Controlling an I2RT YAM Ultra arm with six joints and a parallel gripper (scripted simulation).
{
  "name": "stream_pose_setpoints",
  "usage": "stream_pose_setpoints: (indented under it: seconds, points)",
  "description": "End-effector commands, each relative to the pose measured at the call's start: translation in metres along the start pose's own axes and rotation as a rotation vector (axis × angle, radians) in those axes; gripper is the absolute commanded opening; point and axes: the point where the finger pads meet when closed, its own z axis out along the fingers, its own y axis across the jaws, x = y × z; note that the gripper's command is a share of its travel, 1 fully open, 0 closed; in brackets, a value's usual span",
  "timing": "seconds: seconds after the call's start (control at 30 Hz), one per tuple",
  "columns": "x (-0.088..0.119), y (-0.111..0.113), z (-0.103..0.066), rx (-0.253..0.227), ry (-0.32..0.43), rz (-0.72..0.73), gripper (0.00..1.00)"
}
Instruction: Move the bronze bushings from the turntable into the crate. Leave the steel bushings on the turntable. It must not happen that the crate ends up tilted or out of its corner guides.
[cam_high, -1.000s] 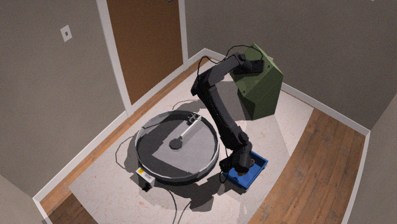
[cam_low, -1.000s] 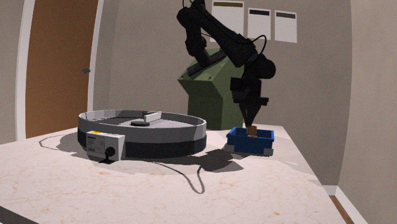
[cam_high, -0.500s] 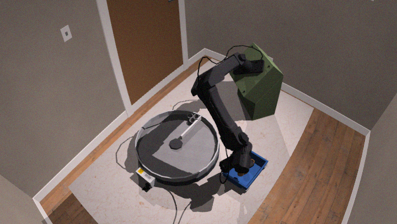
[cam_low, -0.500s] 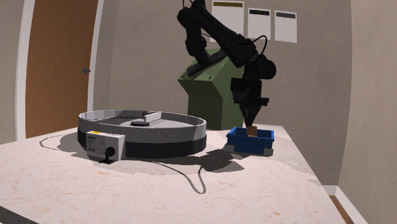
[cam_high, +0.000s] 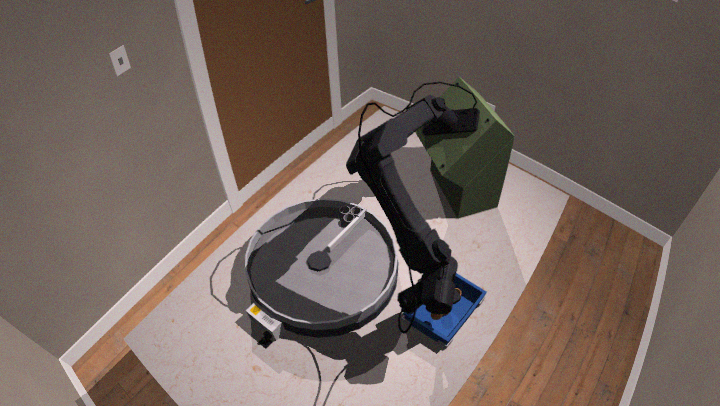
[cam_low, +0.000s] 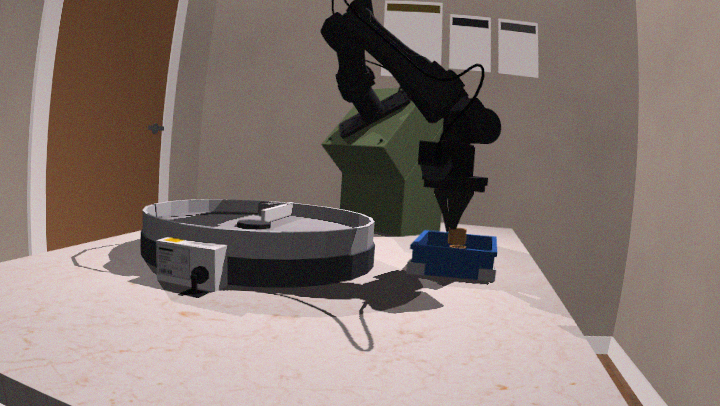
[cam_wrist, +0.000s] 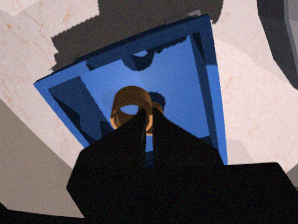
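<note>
My gripper (cam_low: 452, 229) (cam_wrist: 149, 114) is shut on the wall of a bronze bushing (cam_low: 457, 235) (cam_wrist: 118, 102), which hangs at the fingertips over the blue crate (cam_high: 456, 325) (cam_low: 443, 267) (cam_wrist: 172, 65). The bushing stands partly above the crate's rim in the exterior view. More bronze (cam_high: 436, 317) (cam_wrist: 159, 107) shows lower in the crate, partly hidden by the wrist or fingers. In the top view the fingertips are hidden. Three grey steel bushings (cam_high: 348, 217) stand together on the turntable (cam_high: 352, 282) (cam_low: 297, 247), near its back wall at the outer end of the white bar.
The turntable's raised rim lies close to the crate's left side. A white bar (cam_high: 345, 229) (cam_low: 277, 212) runs from the dark hub (cam_high: 318, 260) outward. A white box (cam_high: 263, 319) (cam_low: 190, 263) sits at the turntable's front. The green pedestal (cam_high: 476, 171) (cam_low: 373, 186) carries the arm.
</note>
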Motion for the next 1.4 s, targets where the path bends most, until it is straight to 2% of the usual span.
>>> stream_pose_setpoints:
  seconds: [0.0, 0.57, 0.77, 0.93, 0.97, 1.03, 1.1, 1.3, 1.37]
  points:
    - [-0.016, 0.017, -0.026, -0.051, -0.037, 0.016, 0.0]
    - [-0.016, 0.017, -0.026, -0.052, -0.037, 0.017, 0.0]
    - [-0.004, 0.022, -0.011, -0.048, -0.028, -0.002, 0.0]
    - [-0.004, 0.023, -0.008, -0.052, -0.024, -0.002, 0.0]
    - [-0.019, 0.022, -0.018, -0.07, -0.043, 0.023, 0.0]
    - [-0.008, 0.02, -0.003, -0.048, -0.027, 0.006, 0.0]
    - [-0.008, 0.017, 0.006, -0.041, -0.02, 0.01, 0.0]
    - [-0.005, 0.024, 0.011, -0.053, -0.023, -0.002, 0.0]
    - [-0.01, 0.024, 0.011, -0.058, -0.029, 0.005, 0.0]
